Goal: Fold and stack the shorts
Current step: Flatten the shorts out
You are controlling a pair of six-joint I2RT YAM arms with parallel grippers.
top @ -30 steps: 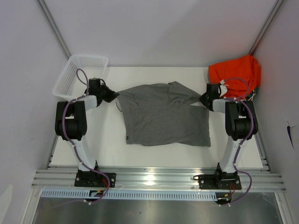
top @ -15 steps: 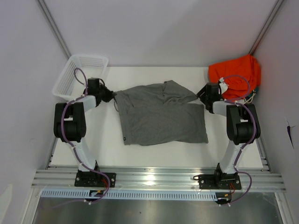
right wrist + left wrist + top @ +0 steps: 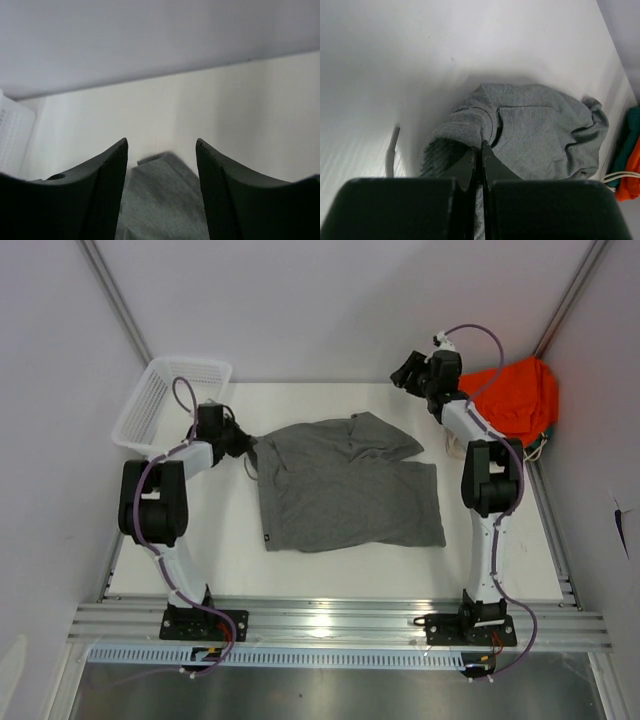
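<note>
One hand gripping: left hand [image 3: 245, 445] pinching shorts [image 3: 345, 490] corner, shorts lying rumpled mid-counter [image 3: 330, 562]. Right hand [image 3: 403, 373] hovering open, empty. Suggest taking opposite corner, tensioning evenly before folding.

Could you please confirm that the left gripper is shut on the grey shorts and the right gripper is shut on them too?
Not quite: the right gripper is open and holds nothing, as the right wrist view shows. The left gripper is indeed shut on them.
</note>
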